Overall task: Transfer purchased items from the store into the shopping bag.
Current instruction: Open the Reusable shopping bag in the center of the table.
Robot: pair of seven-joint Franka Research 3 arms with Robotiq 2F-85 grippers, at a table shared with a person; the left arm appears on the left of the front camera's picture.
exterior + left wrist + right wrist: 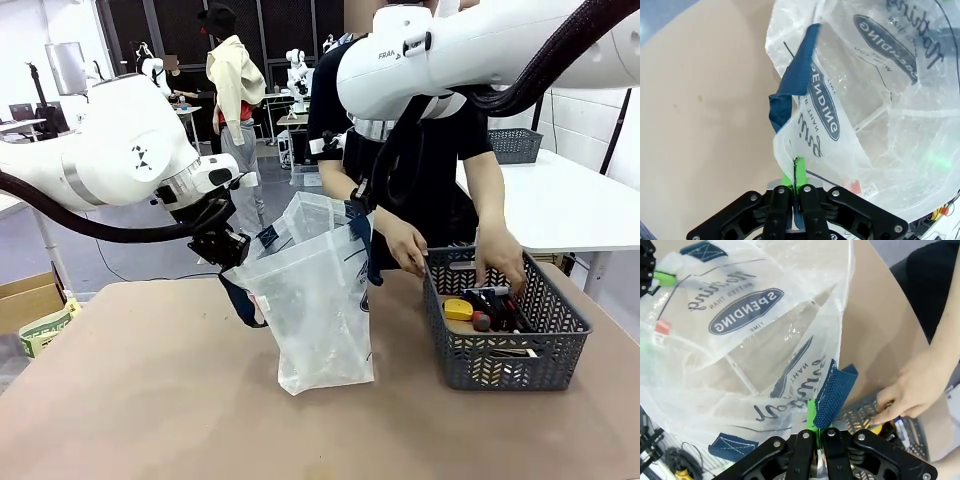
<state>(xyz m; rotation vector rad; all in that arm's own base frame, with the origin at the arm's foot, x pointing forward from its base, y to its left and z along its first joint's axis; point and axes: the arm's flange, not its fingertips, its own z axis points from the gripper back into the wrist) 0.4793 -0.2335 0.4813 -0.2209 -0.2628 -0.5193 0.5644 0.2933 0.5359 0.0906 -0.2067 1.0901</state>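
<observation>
The shopping bag stands upright on the table, its mouth held open between my two grippers. My left gripper is shut on the bag's left rim beside a navy handle strap. My right gripper is shut on the right rim, pinching another navy strap. To the right stands the store, a dark grey lattice basket. It holds purchased items, among them a yellow one and dark ones. A person's hand reaches into the basket and the other hand rests at its left rim.
The brown table has free room in front and to the left of the bag. A white table with another grey basket stands at the back right. A cardboard box lies beyond the table's left edge.
</observation>
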